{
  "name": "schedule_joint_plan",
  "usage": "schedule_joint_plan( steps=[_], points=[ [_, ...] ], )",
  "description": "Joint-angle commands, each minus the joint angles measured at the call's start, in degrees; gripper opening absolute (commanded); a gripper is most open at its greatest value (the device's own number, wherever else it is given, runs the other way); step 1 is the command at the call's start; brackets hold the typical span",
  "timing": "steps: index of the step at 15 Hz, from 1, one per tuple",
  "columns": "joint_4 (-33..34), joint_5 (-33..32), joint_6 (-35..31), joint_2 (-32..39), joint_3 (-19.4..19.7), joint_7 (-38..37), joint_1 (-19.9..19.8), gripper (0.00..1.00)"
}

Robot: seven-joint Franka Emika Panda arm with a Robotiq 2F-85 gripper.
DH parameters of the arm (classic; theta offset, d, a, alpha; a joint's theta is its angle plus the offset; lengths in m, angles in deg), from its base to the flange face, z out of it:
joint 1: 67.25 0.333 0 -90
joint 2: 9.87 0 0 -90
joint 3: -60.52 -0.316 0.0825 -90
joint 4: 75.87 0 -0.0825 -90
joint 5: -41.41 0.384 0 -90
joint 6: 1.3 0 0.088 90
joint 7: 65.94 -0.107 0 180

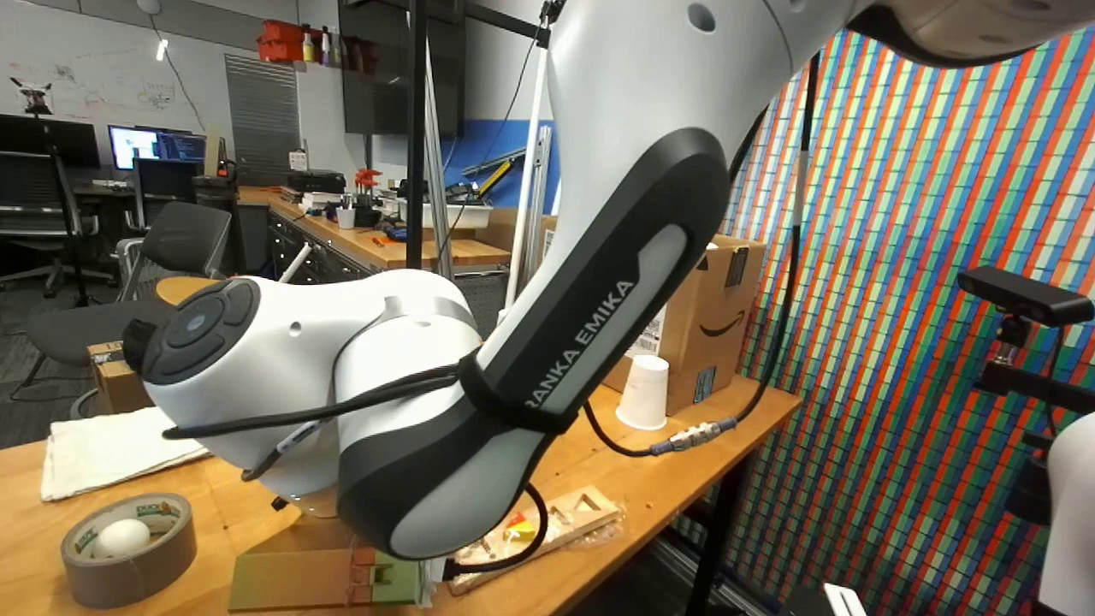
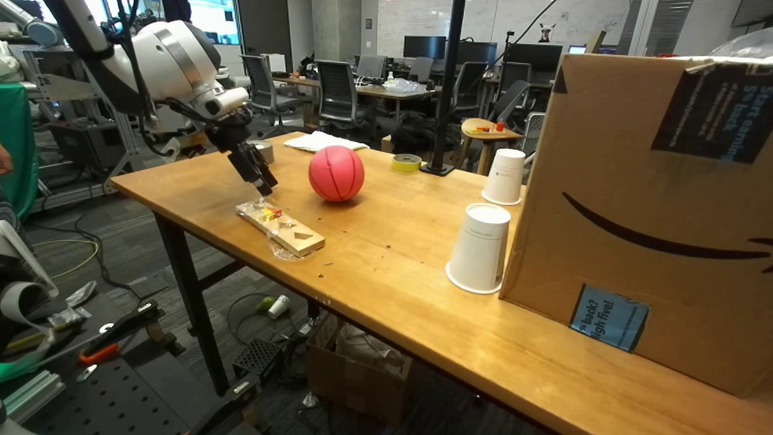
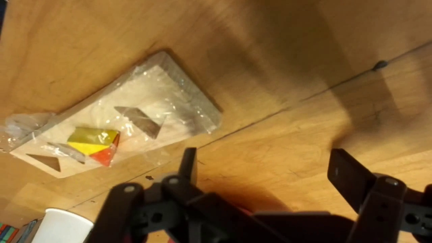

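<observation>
A wooden board (image 3: pixel 104 118) lies on the table (image 2: pixel 410 241) with clear plastic (image 3: pixel 28 122) over it; a yellow and red piece (image 3: pixel 92 145) seems to sit on top, though glare blurs it. The claw (image 3: pixel 261 158) hangs nearby, spread wide. Farther out sit a pink ball (image 2: pixel 336 173) and, beside a cardboard box (image 2: pixel 640 205), two paper cups (image 2: pixel 478 251).

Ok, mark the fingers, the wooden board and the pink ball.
Fingers (image 3: pixel 348 177), in the wrist view, on one tip.
Wooden board (image 3: pixel 104 116), in the wrist view, top face.
Pink ball (image 2: pixel 336 174), in an exterior view, camera-facing side.
</observation>
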Motion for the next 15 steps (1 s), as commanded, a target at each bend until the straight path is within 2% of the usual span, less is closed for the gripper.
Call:
schedule_joint_plan(
  steps=[1,9,15],
  points=[
    [0.3,2.8,0.2,-1.4,0.6,2.1,-0.4,1.0],
    [6.9,9.0,0.3,-1.0,3.1,1.1,-1.8,1.0],
    [11.9,10.6,0.9,-0.1,6.5,1.2,-3.3,1.0]
  ],
)
